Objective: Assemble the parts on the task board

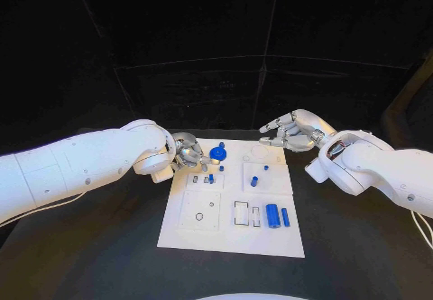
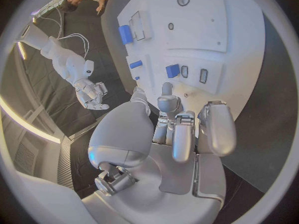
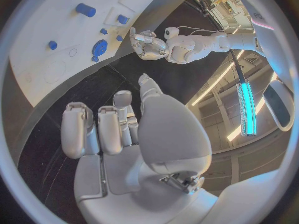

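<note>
The white task board [image 1: 230, 234] lies in the middle of the table. On it are a round blue knob [image 1: 218, 153], small blue pegs [image 1: 266, 167], a short cylinder [image 1: 254, 182] and two longer blue cylinders [image 1: 271, 215] near the front right. My left hand [image 1: 188, 152] hovers at the board's far left corner, just left of the knob, with loosely bent fingers [image 2: 182, 134] and nothing in them. My right hand [image 1: 287, 134] hangs past the board's far right corner, fingers [image 3: 109, 129] apart and holding nothing. The right wrist view shows the knob [image 3: 99, 47] next to my left hand [image 3: 149, 44].
Black table [image 1: 90, 250] surrounds the board on all sides. Rectangular recesses [image 1: 241, 212] and round holes [image 1: 198, 216] mark the board's near half. A white cable [image 1: 36, 209] trails under my left arm.
</note>
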Tool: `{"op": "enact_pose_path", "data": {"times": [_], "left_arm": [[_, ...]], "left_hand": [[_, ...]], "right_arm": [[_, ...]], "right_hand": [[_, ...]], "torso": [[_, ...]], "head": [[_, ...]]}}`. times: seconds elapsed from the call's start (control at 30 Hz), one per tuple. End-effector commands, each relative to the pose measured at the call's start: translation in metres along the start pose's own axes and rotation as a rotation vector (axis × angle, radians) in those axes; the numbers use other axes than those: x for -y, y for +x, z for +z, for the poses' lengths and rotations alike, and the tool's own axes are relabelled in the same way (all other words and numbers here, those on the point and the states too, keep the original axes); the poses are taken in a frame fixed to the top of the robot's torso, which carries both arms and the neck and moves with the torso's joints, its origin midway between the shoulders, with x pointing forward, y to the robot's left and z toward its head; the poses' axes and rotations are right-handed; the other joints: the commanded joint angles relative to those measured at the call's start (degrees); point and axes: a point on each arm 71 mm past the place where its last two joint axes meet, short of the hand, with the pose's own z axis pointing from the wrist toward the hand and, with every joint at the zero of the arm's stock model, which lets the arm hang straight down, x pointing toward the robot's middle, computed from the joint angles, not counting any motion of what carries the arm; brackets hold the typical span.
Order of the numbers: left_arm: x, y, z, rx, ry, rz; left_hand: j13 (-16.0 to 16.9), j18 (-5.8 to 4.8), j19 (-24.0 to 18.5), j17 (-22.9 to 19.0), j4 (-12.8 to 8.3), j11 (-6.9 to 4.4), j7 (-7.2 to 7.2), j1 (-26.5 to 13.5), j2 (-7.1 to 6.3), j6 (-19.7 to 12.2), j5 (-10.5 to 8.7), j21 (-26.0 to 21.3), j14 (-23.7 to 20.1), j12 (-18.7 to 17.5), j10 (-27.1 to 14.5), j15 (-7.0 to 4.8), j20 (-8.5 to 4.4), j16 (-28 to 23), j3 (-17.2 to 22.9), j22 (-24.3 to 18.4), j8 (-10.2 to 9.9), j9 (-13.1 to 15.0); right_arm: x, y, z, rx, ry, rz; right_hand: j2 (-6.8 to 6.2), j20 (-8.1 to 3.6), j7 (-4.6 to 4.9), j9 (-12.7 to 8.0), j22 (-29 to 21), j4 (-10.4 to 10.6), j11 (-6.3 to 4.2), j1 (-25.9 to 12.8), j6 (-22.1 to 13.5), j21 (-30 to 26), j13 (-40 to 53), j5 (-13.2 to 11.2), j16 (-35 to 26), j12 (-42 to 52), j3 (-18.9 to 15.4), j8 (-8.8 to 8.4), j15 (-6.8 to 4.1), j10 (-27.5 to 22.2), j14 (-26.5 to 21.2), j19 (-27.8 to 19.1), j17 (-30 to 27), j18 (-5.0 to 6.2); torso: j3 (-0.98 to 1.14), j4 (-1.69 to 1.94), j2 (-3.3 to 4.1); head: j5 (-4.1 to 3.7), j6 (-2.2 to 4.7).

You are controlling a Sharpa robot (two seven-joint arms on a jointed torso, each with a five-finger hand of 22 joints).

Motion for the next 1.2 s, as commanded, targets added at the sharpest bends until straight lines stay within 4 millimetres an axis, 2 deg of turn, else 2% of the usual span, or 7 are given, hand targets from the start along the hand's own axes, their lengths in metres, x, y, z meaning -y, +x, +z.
{"op": "enact_pose_path", "data": {"times": [0.03, 0.2, 0.27, 0.37, 0.57, 0.73, 1.2], "left_arm": [[-0.001, -0.001, 0.004, -0.002, -0.115, 0.106], [0.008, 0.001, 0.012, -0.016, -0.139, 0.131], [0.011, 0.002, 0.014, -0.022, -0.145, 0.139], [0.015, 0.004, 0.017, -0.033, -0.148, 0.149], [0.021, 0.008, 0.021, -0.068, -0.164, 0.188], [0.022, 0.009, 0.024, -0.085, -0.175, 0.213], [0.026, 0.011, 0.026, -0.107, -0.184, 0.250]], "left_hand": [[1.4, -0.98, 0.9, 15.1, 0.0, -0.15, -0.13, -0.3, 0.66, -0.6, -0.19, 1.3, 5.9, 1.3, 0.5, -0.44, -0.08, 0.2, -0.9, 2.0, 1.0, 0.8], [3.0, -1.28, 1.4, 15.1, 0.0, -0.42, -0.50, -1.0, 0.98, -1.0, -0.20, 2.6, 5.9, 2.8, 0.9, -0.65, -0.28, 0.2, -2.3, 4.0, 3.1, 2.6], [3.2, -1.31, 1.4, 15.1, 0.0, -0.45, -0.53, -1.1, 1.06, -1.2, -0.19, 2.8, 5.9, 3.0, 0.9, -0.67, -0.31, 0.2, -2.5, 4.2, 3.4, 2.8], [3.8, -1.39, 1.4, 15.1, -0.1, -0.52, -0.61, -1.0, 1.42, -1.8, -0.19, 3.2, 5.9, 3.5, 1.0, -0.74, -0.37, 0.2, -3.1, 4.7, 4.4, 3.7], [4.0, -1.40, 1.4, 15.1, -0.3, -0.54, -0.63, -0.6, 1.61, -2.1, -0.17, 3.3, 5.9, 3.7, 0.9, -0.75, -0.38, 0.2, -3.2, 4.9, 5.0, 4.2], [4.1, -1.43, 1.4, 15.1, -0.6, -0.51, -0.60, 0.1, 1.90, -2.6, -0.14, 3.4, 5.9, 3.8, 0.9, -0.71, -0.35, 0.2, -3.2, 5.1, 5.6, 4.8], [4.8, -1.50, 1.4, 15.1, -1.2, -0.57, -0.70, 1.5, 2.80, -3.1, -0.08, 3.8, 5.9, 4.3, 1.0, -0.72, -0.29, 0.2, -2.8, 5.8, 7.0, 6.1]], "right_arm": [[-0.001, 0.000, 0.001, -0.010, -0.002, 0.009], [0.000, 0.001, 0.002, -0.010, 0.005, -0.001], [0.000, 0.001, 0.003, -0.010, 0.008, -0.004], [0.000, 0.001, 0.004, -0.011, 0.010, -0.006], [0.001, 0.002, 0.005, -0.014, 0.013, -0.008], [0.001, 0.002, 0.006, -0.016, 0.017, -0.009], [0.003, 0.002, 0.007, -0.019, 0.024, -0.014]], "right_hand": [[0.17, 0.14, -0.05, 0.1, 1.1, 0.0, 0.00, 0.2, -0.2, -0.2, -0.1, 0.4, -0.2, -0.2, -0.4, -0.16, -0.06, 0.1, 2.1, -0.4, -0.1, 0.73], [0.16, 0.13, -0.06, 0.1, 1.0, 0.0, 0.00, 0.2, -0.2, -0.2, -0.1, 0.5, -0.3, -0.2, -0.5, -0.15, -0.07, 0.2, 2.1, -0.4, -0.1, 0.74], [0.16, 0.13, -0.06, 0.1, 1.0, 0.0, 0.00, 0.2, -0.2, -0.2, -0.1, 0.5, -0.3, -0.2, -0.5, -0.15, -0.07, 0.2, 2.1, -0.4, -0.1, 0.74], [0.19, 0.11, -0.06, 0.1, 0.8, 0.2, 0.00, -0.2, -0.2, -0.4, -0.3, 0.6, -0.4, -0.3, -0.9, -0.13, -0.08, 0.2, 2.1, -0.5, -0.3, 0.77], [0.19, 0.11, -0.06, 0.1, 0.8, 0.2, 0.00, -0.3, -0.2, -0.4, -0.3, 0.6, -0.5, -0.3, -1.0, -0.13, -0.08, 0.2, 2.1, -0.5, -0.3, 0.78], [0.19, 0.11, -0.06, 0.1, 0.8, 0.2, 0.00, -0.3, -0.2, -0.4, -0.3, 0.6, -0.5, -0.3, -1.0, -0.13, -0.08, 0.2, 2.1, -0.5, -0.3, 0.78], [0.18, 0.11, -0.06, 0.1, 0.7, 0.3, 0.00, -0.4, -0.2, -0.4, -0.3, 0.7, -0.5, -0.3, -1.1, -0.13, -0.08, 0.3, 2.1, -0.6, -0.3, 0.79]], "torso": [[0.04, -0.03, -0.04], [0.02, -0.07, 0.01], [0.08, -0.05, 0.05], [-0.02, 0.06, -0.02], [0.01, 0.01, 0.03], [-0.06, 0.00, -0.06], [0.00, 0.01, -0.04]], "head": [[0.25, -0.13], [0.37, -0.39], [0.46, -0.48], [0.39, -0.67], [0.58, -1.04], [0.78, -1.34], [0.71, -1.53]]}}
